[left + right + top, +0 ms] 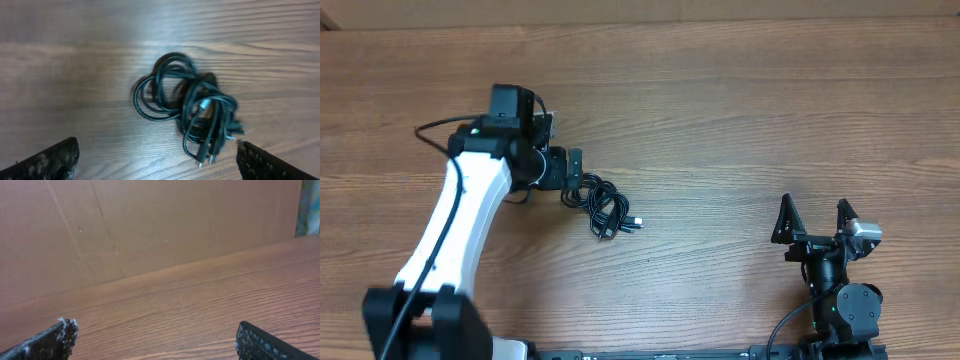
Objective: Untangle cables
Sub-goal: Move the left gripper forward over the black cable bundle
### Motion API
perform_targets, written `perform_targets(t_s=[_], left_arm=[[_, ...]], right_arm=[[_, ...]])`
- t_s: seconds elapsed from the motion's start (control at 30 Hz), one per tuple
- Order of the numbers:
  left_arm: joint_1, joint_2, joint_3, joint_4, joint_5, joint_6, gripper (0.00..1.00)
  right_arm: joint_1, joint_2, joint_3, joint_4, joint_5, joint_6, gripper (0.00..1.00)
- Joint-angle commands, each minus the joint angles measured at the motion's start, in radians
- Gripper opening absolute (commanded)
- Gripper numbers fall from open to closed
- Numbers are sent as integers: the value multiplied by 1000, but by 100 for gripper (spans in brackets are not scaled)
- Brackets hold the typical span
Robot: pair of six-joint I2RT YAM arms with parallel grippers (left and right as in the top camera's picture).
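Got the left hand [578, 178] spread wide, gripping nothing, touching nothing, held above the counter [740, 110]. Same deal with the right hand [815, 213]: fingers wide apart, holding zilch, parked well away from the left one. Looking at a brown wood-grain counter here, with a plain cardboard wall [150, 225] rising behind it in the right wrist view. Found the cables [200, 107] lying just ahead of the left hand, well apart from the right hand. Thin, black, looped into one loose tangled bundle flat on the counter, with small plugs poking out at one edge and a silvery tip [638, 221] sticking out toward the right hand's side.
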Motion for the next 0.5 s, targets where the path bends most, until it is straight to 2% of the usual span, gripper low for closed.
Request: perform_targets(t_s=[0.0,0.1,0.47], left_arm=[[-2,85,21,-2,-48,-209,100],[-2,145,21,-1,-81,-275,99],[-8,318,21,16,-89,-290,100]], right_arm=[[-6,-6,-10,5,-3,-2,100],[-6,-6,-10,5,-3,-2,100],[-6,-6,-10,5,-3,-2,100]])
